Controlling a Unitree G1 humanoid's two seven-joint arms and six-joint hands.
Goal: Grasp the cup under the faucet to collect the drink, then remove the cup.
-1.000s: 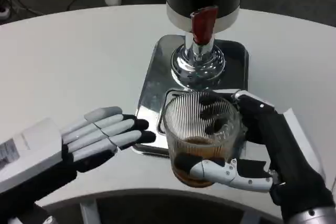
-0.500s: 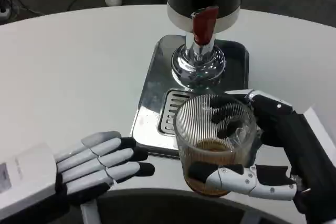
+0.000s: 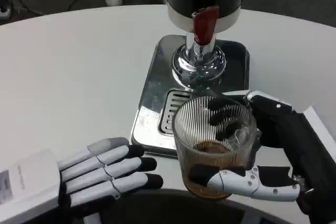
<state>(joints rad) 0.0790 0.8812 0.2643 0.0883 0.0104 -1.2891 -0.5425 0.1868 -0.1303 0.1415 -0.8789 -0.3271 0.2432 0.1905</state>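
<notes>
My right hand (image 3: 262, 156) grips the ribbed clear glass cup (image 3: 214, 145) holding brown drink, now drawn clear of the red-handled faucet (image 3: 203, 24), nearly removed; my left hand (image 3: 100, 171) stays spread.

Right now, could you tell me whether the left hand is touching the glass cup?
Apart. In the head view the left hand lies flat with a strip of bare table between its fingertips and the cup, which the right hand grips.

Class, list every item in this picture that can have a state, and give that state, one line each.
cup: upright, part-filled with brown drink, held away from the faucet
right hand: grips the cup
left hand: fingers spread, holds nothing
faucet: red lever, no stream visible
</notes>
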